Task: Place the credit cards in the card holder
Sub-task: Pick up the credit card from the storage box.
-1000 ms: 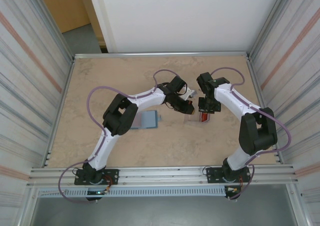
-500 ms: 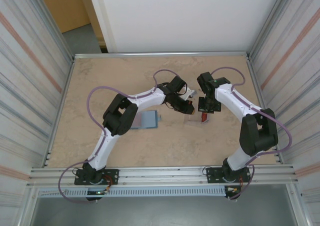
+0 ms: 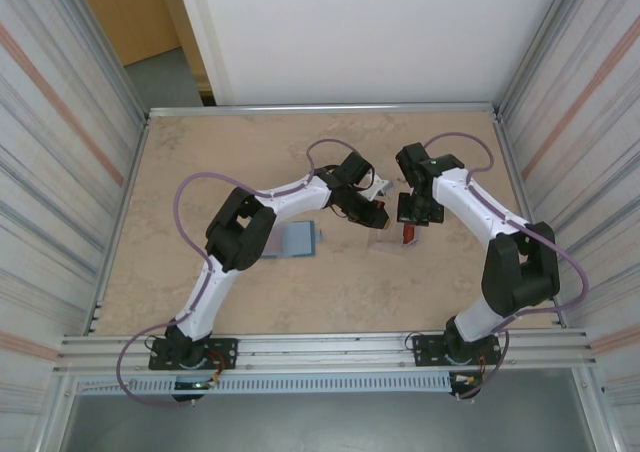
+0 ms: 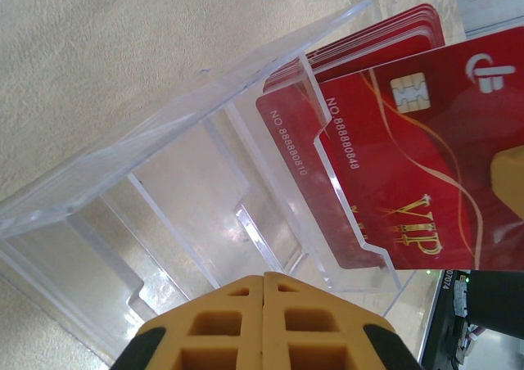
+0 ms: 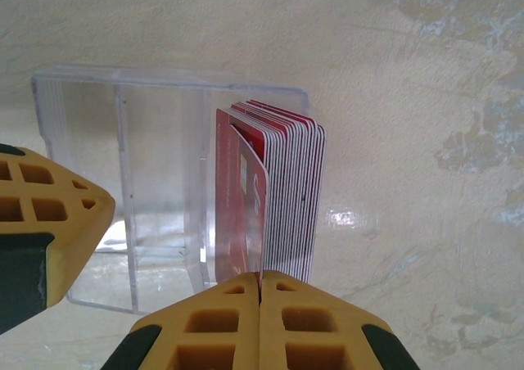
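A stack of red credit cards (image 5: 295,182) stands on edge in one end of a clear plastic case (image 5: 155,165). My right gripper (image 5: 260,278) is shut on the top edge of the front red card (image 5: 241,214), which shows a chip and gold "VIP" lettering (image 4: 426,165) and leans off the stack (image 4: 377,38). My left gripper (image 4: 264,277) is shut on the wall of the plastic case, its tip at the case's empty compartments (image 4: 164,182). In the top view both grippers (image 3: 377,219) (image 3: 411,222) meet at mid-table. The teal-blue card holder (image 3: 298,240) lies flat to their left.
The left arm's elbow (image 3: 240,234) sits right beside the card holder. Metal walls (image 3: 60,172) enclose the beige table on both sides, with a rail (image 3: 320,347) along the near edge. Bare tabletop (image 3: 350,292) lies in front of the grippers.
The right gripper has closed fully on the front red card and shifted slightly with it. The left arm and the card holder have not moved.
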Motion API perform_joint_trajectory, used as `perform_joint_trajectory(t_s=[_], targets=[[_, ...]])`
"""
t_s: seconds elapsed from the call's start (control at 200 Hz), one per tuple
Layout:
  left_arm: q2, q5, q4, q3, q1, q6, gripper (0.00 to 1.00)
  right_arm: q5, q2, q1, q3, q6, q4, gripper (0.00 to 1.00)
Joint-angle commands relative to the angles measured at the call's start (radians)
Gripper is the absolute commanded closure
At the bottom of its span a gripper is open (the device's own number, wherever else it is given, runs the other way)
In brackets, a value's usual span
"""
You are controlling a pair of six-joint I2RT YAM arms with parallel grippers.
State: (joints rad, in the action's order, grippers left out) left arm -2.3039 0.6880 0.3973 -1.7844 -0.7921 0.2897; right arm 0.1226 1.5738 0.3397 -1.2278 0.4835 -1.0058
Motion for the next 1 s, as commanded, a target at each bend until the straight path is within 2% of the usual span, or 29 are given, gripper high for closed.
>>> perform_joint_trajectory(t_s=[0.0, 0.556, 0.712, 0.792, 0.992], targets=[[-0.022, -0.023, 0.054, 0.033, -0.004, 0.002, 1.0, 0.022, -0.03, -0.011, -0.02, -0.028, -0.078, 1.0], [-0.002, -0.02, 0.062, 0.019, 0.01, 0.007, 1.0, -0.117, -0.106, -0.05, -0.007, -0.039, -0.052, 1.0], [0.039, -0.016, 0.089, -0.001, 0.022, 0.002, 1.0, -0.157, -0.187, -0.08, 0.006, -0.044, -0.028, 1.0], [0.093, -0.011, 0.09, 0.005, 0.043, 0.0, 0.97, -0.22, -0.261, -0.111, 0.028, -0.042, 0.017, 1.0], [0.282, -0.01, 0.083, 0.045, 0.097, -0.032, 0.82, -0.486, -0.416, -0.195, 0.055, -0.009, 0.163, 1.0]])
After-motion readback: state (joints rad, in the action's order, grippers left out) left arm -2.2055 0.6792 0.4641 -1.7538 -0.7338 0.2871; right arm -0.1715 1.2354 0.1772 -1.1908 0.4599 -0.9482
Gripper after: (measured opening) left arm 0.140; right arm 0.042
